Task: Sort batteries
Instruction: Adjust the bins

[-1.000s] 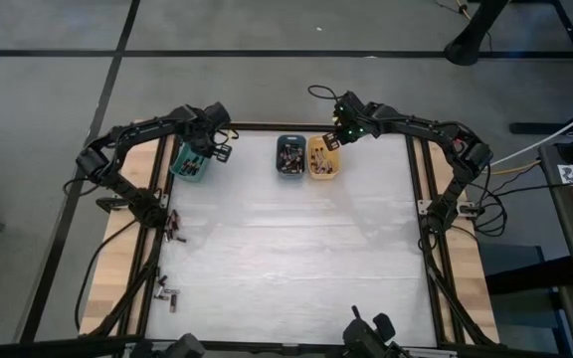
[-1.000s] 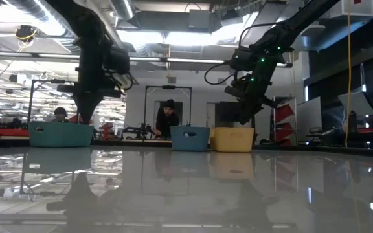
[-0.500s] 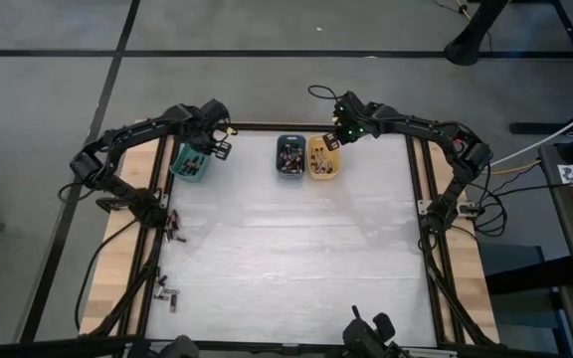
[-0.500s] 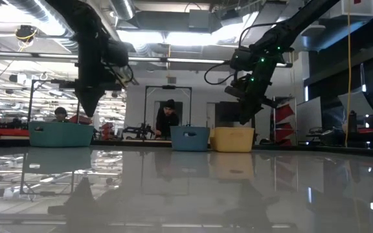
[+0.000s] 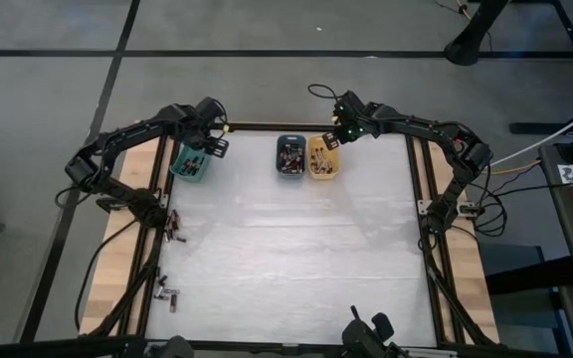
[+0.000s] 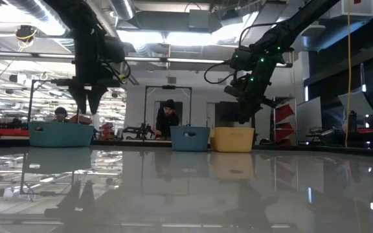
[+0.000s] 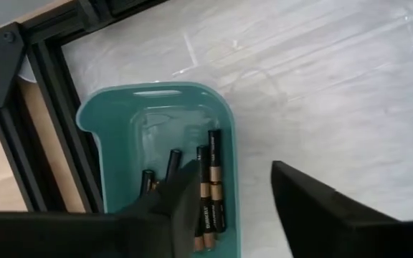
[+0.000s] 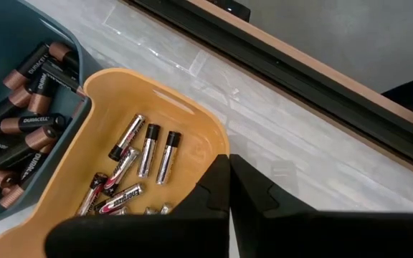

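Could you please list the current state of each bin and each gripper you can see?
Teal bin: upright, holding a few batteries.
Blue bin: upright, holding many copper-topped cells.
Orange bin: upright, touching the blue bin, holding silvery cells.
Left gripper: open, empty, above the teal bin.
Right gripper: shut, empty, above the orange bin.

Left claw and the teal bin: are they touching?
Apart. The low view shows the left claw hanging above the teal bin with clear background between them.
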You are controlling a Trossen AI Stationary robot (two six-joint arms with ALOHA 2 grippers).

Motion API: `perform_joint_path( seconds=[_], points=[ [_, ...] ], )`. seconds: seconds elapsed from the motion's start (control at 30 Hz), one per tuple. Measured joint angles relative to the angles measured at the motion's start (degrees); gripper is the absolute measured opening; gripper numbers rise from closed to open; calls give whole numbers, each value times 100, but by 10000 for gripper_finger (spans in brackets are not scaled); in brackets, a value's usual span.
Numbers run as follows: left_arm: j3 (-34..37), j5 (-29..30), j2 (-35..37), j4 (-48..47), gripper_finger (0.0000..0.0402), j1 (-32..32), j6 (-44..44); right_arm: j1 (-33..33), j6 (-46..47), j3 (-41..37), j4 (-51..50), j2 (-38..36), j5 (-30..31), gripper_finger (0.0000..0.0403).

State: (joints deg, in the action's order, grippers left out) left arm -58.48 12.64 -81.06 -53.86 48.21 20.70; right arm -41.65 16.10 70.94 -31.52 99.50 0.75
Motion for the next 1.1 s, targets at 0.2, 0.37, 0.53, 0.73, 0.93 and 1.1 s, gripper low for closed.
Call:
perform_joint_path(
  seconds=[0.2,0.37,0.53,0.73,0.93,1.1],
  points=[
    [0,2,0,4,199,1,-91,0,2,0,8,0,-4,0],
    [0,2,-3,8,202,1,-154,0,2,0,10,0,-9,0],
    [162,-17,-105,236,199,1,-149,0,2,-2,10,0,-28,0],
    [855,-391,-111,680,198,-1,136,0,4,-2,10,0,-26,0],
    [1277,-391,-111,714,198,-30,343,0,4,-2,19,0,-24,0],
    [1419,-391,-111,838,198,-140,459,0,4,-4,105,0,-25,0]
  ],
)
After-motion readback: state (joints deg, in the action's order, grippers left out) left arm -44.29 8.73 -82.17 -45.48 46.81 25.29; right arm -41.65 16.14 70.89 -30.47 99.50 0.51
